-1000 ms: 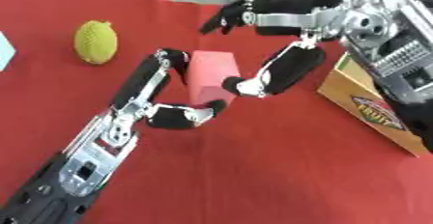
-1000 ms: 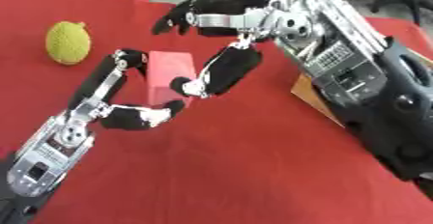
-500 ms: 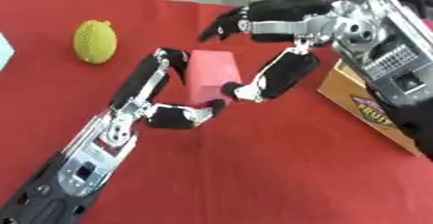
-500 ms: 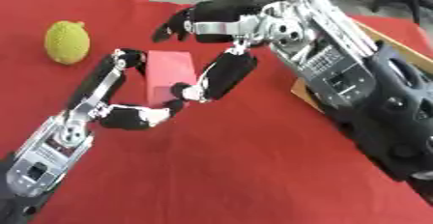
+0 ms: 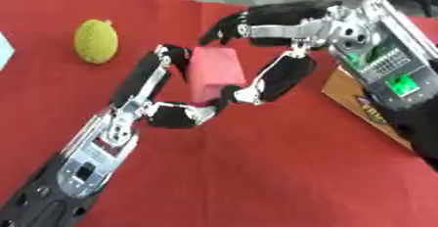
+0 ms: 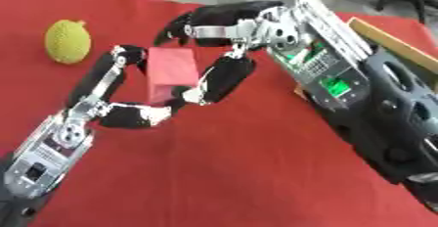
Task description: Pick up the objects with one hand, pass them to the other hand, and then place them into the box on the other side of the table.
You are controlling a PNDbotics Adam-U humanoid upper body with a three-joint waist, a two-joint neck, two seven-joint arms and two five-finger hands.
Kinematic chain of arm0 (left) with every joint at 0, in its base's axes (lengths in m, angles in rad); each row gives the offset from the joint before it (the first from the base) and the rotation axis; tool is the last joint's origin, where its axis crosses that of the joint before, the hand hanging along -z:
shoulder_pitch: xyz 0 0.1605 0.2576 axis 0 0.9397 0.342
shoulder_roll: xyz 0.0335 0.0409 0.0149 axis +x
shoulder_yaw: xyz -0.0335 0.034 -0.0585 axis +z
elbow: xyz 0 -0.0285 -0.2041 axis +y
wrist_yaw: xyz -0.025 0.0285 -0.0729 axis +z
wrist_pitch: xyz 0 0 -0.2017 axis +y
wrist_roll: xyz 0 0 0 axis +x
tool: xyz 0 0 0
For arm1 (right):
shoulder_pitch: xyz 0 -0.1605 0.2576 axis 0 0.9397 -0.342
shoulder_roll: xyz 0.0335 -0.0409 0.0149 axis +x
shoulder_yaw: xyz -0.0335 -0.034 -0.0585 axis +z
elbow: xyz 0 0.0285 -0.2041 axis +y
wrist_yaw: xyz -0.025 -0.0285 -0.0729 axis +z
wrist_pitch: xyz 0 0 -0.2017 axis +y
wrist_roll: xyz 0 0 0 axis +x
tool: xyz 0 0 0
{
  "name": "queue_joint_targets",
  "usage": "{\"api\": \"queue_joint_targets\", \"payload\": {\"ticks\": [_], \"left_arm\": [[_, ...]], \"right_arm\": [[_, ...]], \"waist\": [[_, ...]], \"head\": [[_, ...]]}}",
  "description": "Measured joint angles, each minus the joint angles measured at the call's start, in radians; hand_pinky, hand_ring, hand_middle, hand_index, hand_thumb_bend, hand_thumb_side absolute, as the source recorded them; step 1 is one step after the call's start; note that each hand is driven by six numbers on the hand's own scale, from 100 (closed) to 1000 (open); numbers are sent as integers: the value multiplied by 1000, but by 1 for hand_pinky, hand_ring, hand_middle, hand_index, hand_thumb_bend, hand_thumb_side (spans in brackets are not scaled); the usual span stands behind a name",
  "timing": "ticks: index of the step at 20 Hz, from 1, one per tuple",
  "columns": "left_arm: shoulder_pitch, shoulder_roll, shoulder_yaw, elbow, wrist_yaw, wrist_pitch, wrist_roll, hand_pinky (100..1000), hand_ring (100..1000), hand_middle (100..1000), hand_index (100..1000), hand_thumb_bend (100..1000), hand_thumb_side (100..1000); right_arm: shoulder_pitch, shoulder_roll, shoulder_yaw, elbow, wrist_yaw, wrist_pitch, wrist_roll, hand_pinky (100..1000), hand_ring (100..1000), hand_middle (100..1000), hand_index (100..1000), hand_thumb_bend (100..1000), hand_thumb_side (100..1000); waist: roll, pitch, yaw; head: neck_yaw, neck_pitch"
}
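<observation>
Left eye view showed the two hands meeting over the middle of the table, which was covered in red cloth. Between them stood a pink block, upright and a little tilted, held above the cloth rather than lying on it. The left hand came up from the table's near left corner, its fingers and thumb curled round the block: one finger reached up along the block's left face and the thumb tucked under its lower edge. The right hand came in from the far right side; its thumb pressed against the block's lower right side, while its upper fingers arched over the top of the block, bent but not clearly touching it. Whether the right hand truly gripped the block could not be made out.

A yellow-green, bumpy fruit lay on the cloth near the table's far left edge, well apart from the hands. A cardboard box stood at the right edge, mostly hidden behind the right arm.
</observation>
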Motion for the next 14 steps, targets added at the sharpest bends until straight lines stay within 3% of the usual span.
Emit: {"api": "queue_joint_targets", "payload": {"ticks": [6,14], "left_arm": [[-3,0,-3,-5,-8,-1,-6,724,452,416,482,100,305],[-6,0,-5,-6,-18,0,-9,723,453,418,483,100,294]], "right_arm": [[2,10,1,17,12,2,-3,922,904,924,954,249,391],[6,17,1,27,16,6,-8,919,909,755,857,238,361]], "waist": [[0,1,2],[1,1,7]], "head": [[-3,1],[-8,7]]}}
